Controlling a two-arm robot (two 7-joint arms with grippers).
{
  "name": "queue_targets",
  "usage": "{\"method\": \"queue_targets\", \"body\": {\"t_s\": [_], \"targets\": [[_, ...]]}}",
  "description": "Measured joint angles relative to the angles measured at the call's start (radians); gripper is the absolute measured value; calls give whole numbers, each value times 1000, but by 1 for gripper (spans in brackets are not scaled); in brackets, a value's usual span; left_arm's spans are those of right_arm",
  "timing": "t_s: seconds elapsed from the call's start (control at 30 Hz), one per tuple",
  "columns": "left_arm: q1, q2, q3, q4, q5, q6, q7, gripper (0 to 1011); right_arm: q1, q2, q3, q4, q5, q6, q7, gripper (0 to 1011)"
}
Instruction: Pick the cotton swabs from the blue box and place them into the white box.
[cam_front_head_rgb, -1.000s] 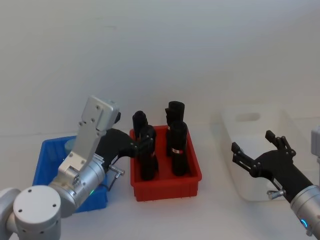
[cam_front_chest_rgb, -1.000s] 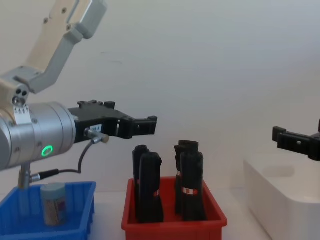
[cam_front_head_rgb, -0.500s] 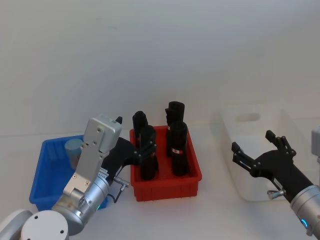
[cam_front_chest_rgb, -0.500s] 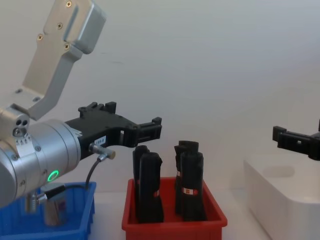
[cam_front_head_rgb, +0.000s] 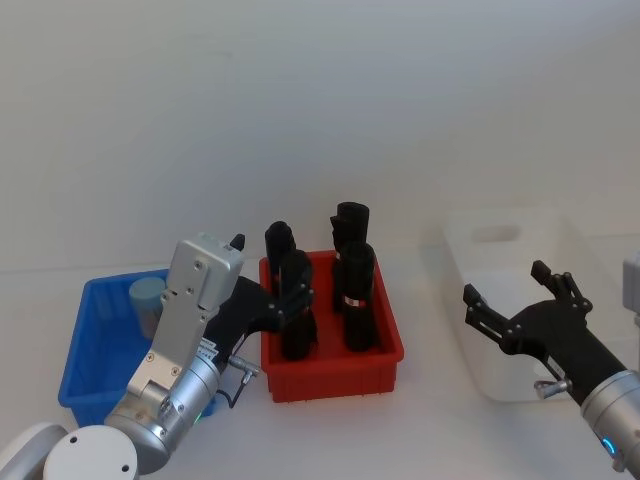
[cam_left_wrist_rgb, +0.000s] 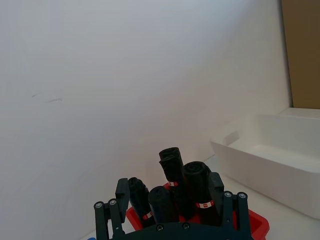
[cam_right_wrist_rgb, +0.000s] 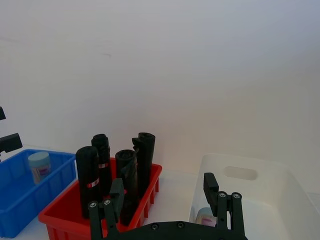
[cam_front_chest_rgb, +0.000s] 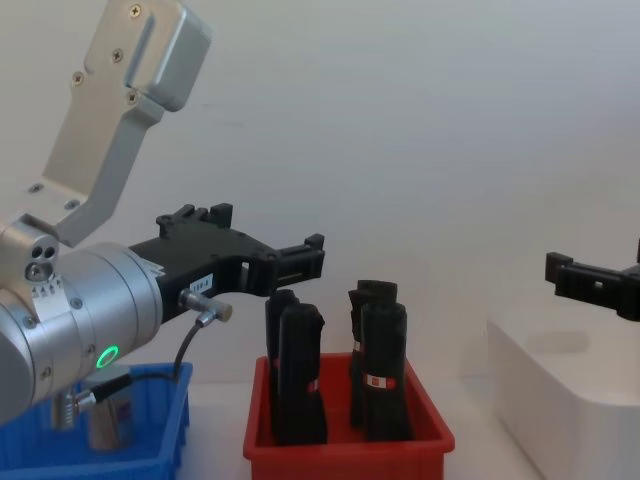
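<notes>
One small clear tub of cotton swabs with a pale grey-blue lid (cam_front_head_rgb: 148, 298) stands upright in the far part of the shallow bright blue plastic box (cam_front_head_rgb: 75, 350), over on the robot's left side of the white tabletop (cam_front_head_rgb: 430, 430). From the right wrist view a second tub of the same kind (cam_right_wrist_rgb: 205, 216) sits low inside the larger plain white plastic box (cam_front_head_rgb: 497, 236), which stands at the robot's right.

Between the two boxes is a red plastic bin (cam_front_head_rgb: 335, 380) holding four tall black rolled bundles with red labels (cam_front_head_rgb: 357, 300), all standing on end.

The left pincer (cam_left_wrist_rgb: 170, 189) hangs in the air around the border between the blue box and the red bin, pointing towards the bundles. From the chest view it rides just above their tops. Its two fingers (cam_left_wrist_rgb: 122, 191) are spread wide and there is nothing between them; it is well clear of the tub in the blue box, which stands behind and beside the arm's silver link.

The right pincer (cam_front_head_rgb: 505, 283) hovers at the near side of the white box, raised off the tabletop. Its fingers (cam_front_head_rgb: 478, 305) are splayed wide apart too, and it holds nothing. From the chest view it comes in at the right edge, above the white box's rim.
</notes>
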Motion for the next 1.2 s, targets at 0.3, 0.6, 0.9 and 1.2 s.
{"method": "queue_targets", "body": {"t_s": [0.3,0.6,0.9,1.2], "targets": [[-1,0,-1,0,0,0,0,1004,0,0,0,0,0,0,0,1001],[-1,0,-1,0,-1,0,0,1004,0,0,0,0,0,0,0,1001],[-1,0,-1,0,-1,0,0,1004,20,-8,0,22,-3,6,22,1001],[-1,0,-1,0,-1,0,0,1004,91,-33,-1,115,-20,18,79,1001]]}}
